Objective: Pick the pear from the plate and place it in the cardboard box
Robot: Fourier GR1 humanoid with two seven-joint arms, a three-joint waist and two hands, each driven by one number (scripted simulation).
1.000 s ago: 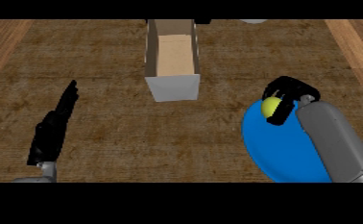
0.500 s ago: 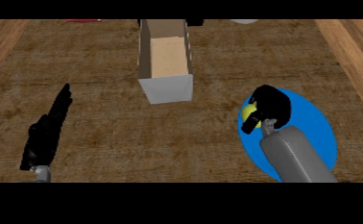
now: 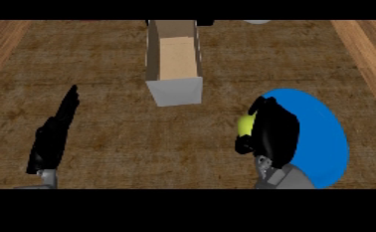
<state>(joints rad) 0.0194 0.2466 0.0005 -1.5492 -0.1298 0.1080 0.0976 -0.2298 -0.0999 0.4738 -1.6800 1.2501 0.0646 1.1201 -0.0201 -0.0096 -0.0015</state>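
No lettering, label, brand or number is showing anywhere, neither on the cardboard box (image 3: 175,61) nor the blue plate (image 3: 323,131).

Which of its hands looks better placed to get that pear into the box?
The right hand: it is holding the pear, lifted off the blue plate, near the cardboard box. The left hand rests open at the counter's left side, far from the pear.

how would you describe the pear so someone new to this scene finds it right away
Start at the big blue plate on the right side of the counter. At its left edge sits the robot's right hand, black, with fingers curled. The pear is the small yellow-green patch peeking out at that hand's left, the only yellowish thing here.
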